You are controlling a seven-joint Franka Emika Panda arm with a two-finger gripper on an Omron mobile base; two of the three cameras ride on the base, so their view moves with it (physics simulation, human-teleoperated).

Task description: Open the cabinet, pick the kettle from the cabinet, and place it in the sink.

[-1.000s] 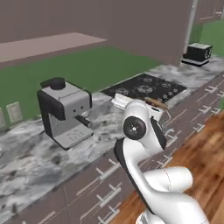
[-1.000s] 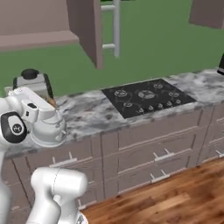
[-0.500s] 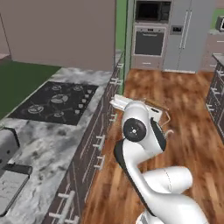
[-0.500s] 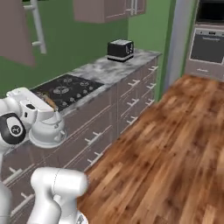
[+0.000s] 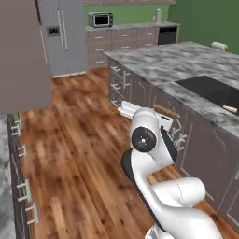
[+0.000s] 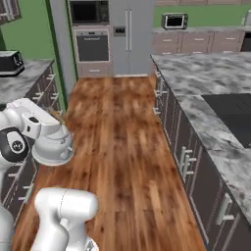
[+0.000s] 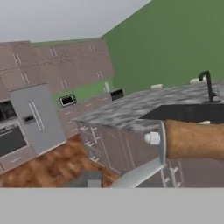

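My gripper [image 6: 57,119] is shut on the thin tan wooden handle [image 7: 194,140] of the kettle [image 6: 51,147]. The kettle's rounded silvery-grey body hangs under the hand beside the arm. From the left base view, the tan handle [image 5: 165,111] pokes out to the right of the hand. The sink [image 5: 212,91] is a black basin set in the grey marble island on the right, seen again as the sink [image 6: 233,115] and the sink [image 7: 188,113]. Its black gooseneck tap [image 7: 206,83] stands behind it. A mauve-brown cabinet panel [image 5: 23,56] stands at the upper left; its handles are hidden.
A wooden floor aisle [image 6: 117,147] runs between the island [image 6: 196,108] and the left counter [image 6: 24,81], which carries a toaster [image 6: 10,62]. A steel fridge [image 6: 130,34], a wall oven [image 6: 90,46] and a far counter stand at the back. Island drawers [image 5: 140,93] face the aisle.
The whole picture has swung: the base has turned from the stove counter toward the aisle and the island with the sink. The kettle stays in my shut gripper.
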